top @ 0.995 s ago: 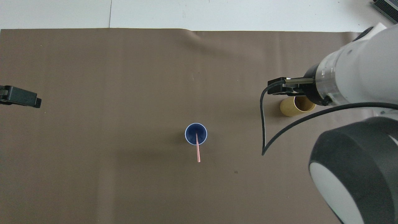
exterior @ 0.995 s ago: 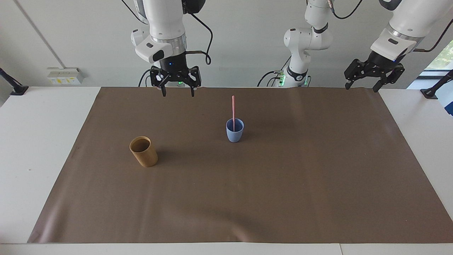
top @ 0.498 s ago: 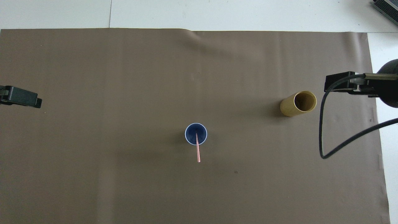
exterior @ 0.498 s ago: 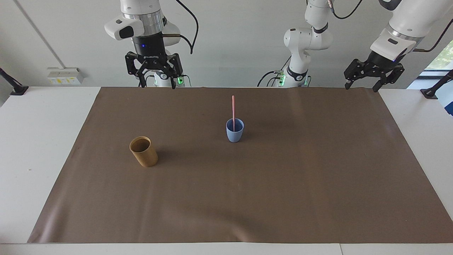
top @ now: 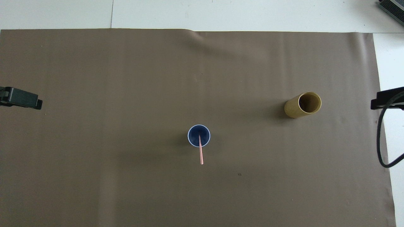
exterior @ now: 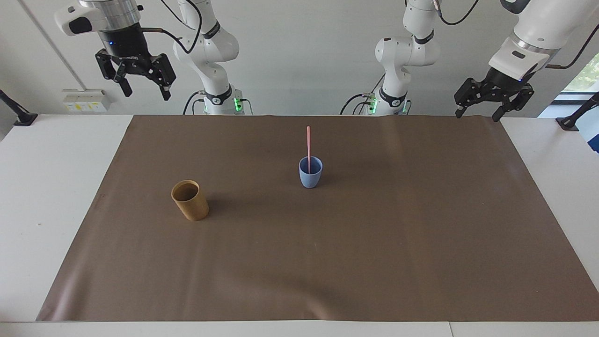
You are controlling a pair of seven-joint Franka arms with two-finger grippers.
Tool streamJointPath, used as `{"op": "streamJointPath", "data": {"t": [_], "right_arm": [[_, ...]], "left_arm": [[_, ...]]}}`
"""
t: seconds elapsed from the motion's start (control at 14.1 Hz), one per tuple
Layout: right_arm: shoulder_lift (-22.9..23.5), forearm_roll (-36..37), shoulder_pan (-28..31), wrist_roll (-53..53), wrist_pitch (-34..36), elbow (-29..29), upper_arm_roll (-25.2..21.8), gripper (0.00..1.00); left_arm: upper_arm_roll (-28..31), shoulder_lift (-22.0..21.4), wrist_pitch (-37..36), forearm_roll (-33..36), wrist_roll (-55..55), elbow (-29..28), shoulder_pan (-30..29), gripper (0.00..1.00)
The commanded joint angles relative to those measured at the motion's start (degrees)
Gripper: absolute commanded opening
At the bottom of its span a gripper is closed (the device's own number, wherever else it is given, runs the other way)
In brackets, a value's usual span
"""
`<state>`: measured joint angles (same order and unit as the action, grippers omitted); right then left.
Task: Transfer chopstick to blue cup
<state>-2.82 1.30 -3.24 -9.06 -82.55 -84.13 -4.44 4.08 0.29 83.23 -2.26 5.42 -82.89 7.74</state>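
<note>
- Currently the chopstick (exterior: 308,145) stands in the blue cup (exterior: 310,177), mid-mat.
- Tan cup (exterior: 189,200) sits toward the right arm's end.
- Right gripper (exterior: 144,89) and left gripper (exterior: 479,111): raised, fingers apart, empty.

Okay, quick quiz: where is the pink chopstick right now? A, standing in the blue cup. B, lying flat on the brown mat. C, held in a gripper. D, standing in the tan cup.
A: the chopstick stands with its lower end inside the blue cup, while the tan cup shows nothing inside and both grippers hang open, holding nothing.
</note>
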Motion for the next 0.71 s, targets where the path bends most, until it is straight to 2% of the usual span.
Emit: {"op": "streamJointPath", "data": {"t": [0.0, 0.14, 0.64], "right_arm": [[-1.1, -1.1, 2.5, 0.5, -0.3, -3.8, 0.5, 1.00], [-1.7, -1.1, 2.1, 0.1, -1.0, -5.4, 0.7, 1.00], [-0.9, -0.6, 1.7, 1.2, -3.2, -5.3, 0.8, 1.00]], "left_arm": [[-0.6, -1.3, -0.2, 1.0, -0.1, -1.3, -0.7, 1.00], [-0.6, -1.3, -0.2, 0.9, -0.1, -1.3, -0.8, 1.00], [-0.6, -1.3, -0.2, 0.9, 0.0, -1.5, -0.9, 1.00]]}}
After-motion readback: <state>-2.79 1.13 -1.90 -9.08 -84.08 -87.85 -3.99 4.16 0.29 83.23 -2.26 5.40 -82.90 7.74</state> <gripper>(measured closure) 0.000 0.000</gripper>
